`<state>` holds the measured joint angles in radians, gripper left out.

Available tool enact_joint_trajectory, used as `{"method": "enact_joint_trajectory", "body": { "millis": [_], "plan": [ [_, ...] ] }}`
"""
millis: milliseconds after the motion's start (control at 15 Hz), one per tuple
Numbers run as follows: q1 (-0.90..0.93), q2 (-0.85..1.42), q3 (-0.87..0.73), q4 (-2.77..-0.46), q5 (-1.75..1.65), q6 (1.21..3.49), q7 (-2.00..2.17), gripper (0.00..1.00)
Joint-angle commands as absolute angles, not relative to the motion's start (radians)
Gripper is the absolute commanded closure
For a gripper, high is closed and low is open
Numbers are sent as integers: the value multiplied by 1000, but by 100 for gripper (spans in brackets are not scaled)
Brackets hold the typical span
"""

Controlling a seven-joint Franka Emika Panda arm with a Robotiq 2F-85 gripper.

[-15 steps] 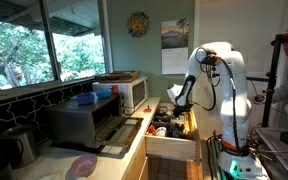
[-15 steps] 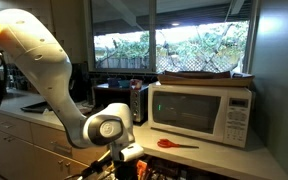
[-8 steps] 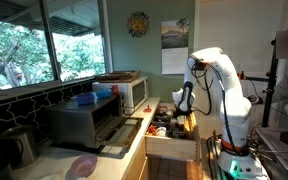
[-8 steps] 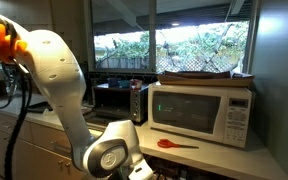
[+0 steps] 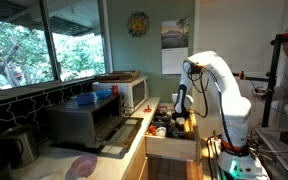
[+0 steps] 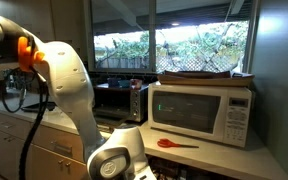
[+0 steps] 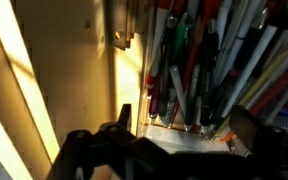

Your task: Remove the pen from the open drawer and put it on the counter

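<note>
The gripper (image 7: 174, 150) hangs spread wide (nothing between its fingers) above the pens (image 7: 199, 60) in the open drawer (image 5: 172, 147).

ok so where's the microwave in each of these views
In an exterior view: microwave mid-frame on the counter, picture-left of the arm.
In an exterior view: it is in the right half, close up.
Wrist view: not in it, only pens in the drawer.
Shared: the window behind it, in both exterior views.
</note>
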<state>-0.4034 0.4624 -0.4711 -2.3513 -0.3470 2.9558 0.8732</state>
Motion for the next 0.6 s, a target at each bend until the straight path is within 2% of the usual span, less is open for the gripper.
{"method": "enact_joint_trajectory", "body": {
  "millis": [0, 67, 133, 200, 400, 533],
  "plan": [
    [-335, 503, -522, -2347, -208, 3022, 774, 24],
    [-315, 520, -535, -2338, -175, 3044, 765, 34],
    [-306, 529, -533, -2334, -137, 3063, 747, 37],
    [-295, 538, -535, -2332, -102, 3080, 730, 51],
    [-268, 568, -527, -2330, -2, 3121, 675, 71],
    [-264, 584, -520, -2333, 53, 3129, 633, 73]
  ]
}}
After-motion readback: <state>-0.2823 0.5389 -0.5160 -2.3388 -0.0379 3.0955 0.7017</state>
